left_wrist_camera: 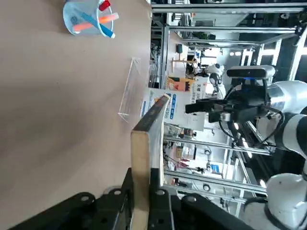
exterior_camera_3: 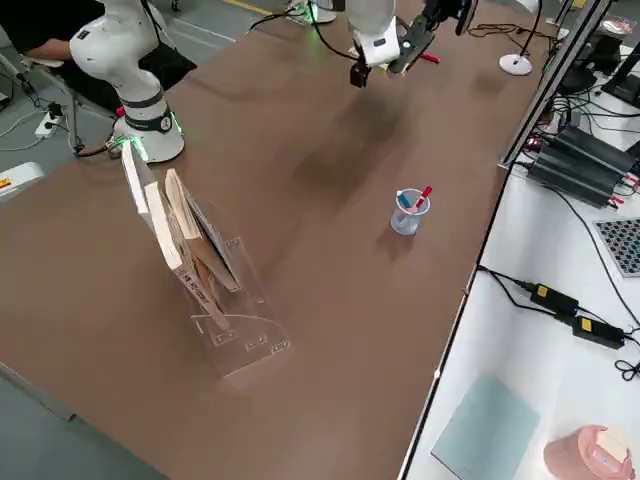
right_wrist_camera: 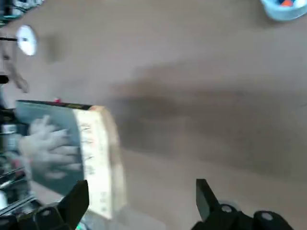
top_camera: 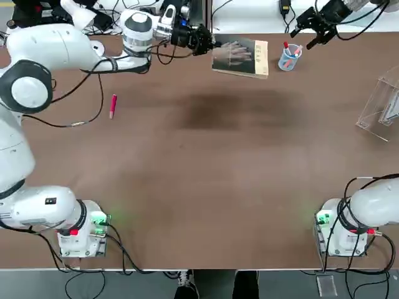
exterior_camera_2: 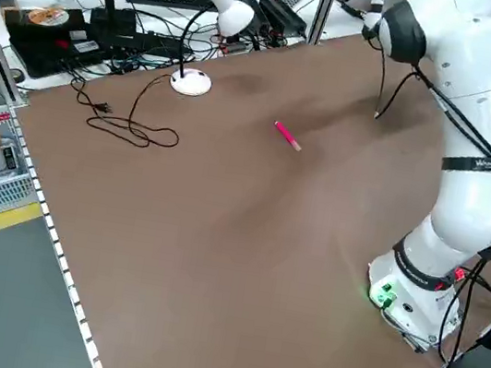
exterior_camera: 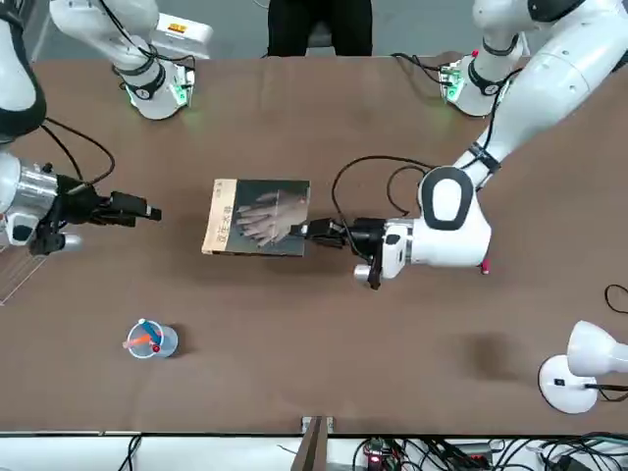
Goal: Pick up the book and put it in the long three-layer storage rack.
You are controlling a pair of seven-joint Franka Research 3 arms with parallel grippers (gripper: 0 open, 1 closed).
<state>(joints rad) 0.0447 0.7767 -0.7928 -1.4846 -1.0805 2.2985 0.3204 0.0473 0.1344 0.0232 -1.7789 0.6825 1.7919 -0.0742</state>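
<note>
The book [top_camera: 240,57], dark grey with a pale hand image and a tan strip, is held flat above the table near its far side. My left gripper [top_camera: 201,39] is shut on the book's edge, and the left wrist view shows the tan edge [left_wrist_camera: 144,158] pinched between the fingers. From the front, the book [exterior_camera: 258,217] hangs off the left gripper [exterior_camera: 322,233]. My right gripper [top_camera: 313,26] hovers open to the book's right, apart from it [right_wrist_camera: 139,201]. The clear storage rack [top_camera: 381,104] stands at the table's right edge and has books leaning in it [exterior_camera_3: 195,260].
A small clear cup with pens [top_camera: 290,57] stands between the book and the right gripper. A red pen [top_camera: 113,106] lies on the left part of the table. A white desk lamp [exterior_camera: 579,368] sits at the far left corner. A person's feet [top_camera: 215,285] show at the near edge.
</note>
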